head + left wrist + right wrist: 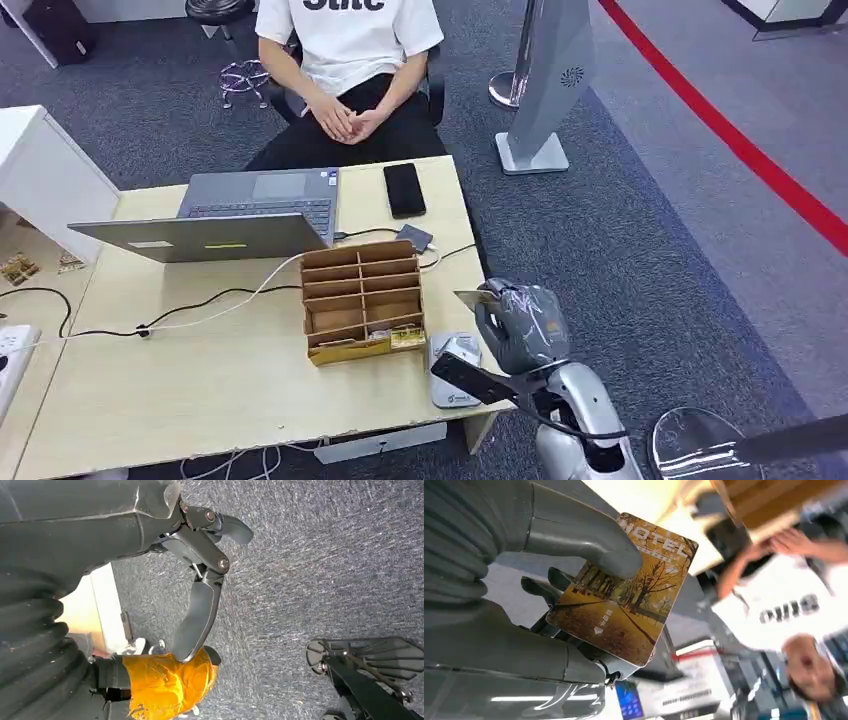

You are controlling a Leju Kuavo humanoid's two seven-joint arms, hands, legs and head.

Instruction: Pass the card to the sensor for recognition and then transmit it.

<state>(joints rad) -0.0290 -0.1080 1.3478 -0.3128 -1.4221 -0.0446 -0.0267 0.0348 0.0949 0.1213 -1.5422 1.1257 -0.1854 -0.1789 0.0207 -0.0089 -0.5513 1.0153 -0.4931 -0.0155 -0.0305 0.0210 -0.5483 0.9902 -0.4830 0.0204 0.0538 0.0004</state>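
My right hand is holding a thin, flat hotel card with a picture of yellow autumn trees. The thick grey thumb presses on the card's face and the darker fingers push from behind, so the card is pinched near one edge and most of it sticks out free. In the head view the card is up in the air, just past the right edge of the pale wooden counter, above the small grey sensor box that sits on the counter's corner. I think the card is very light, stiff and a bit slippery, so a pinch on one short edge is the right place to hold it; that leaves the flat face free to meet the sensor. If I squeeze too softly, it could slide out. My left hand hangs down over the dark carpet with its fingers apart and nothing in it. A person in a white shirt sits across the counter, past the brown box with slots.
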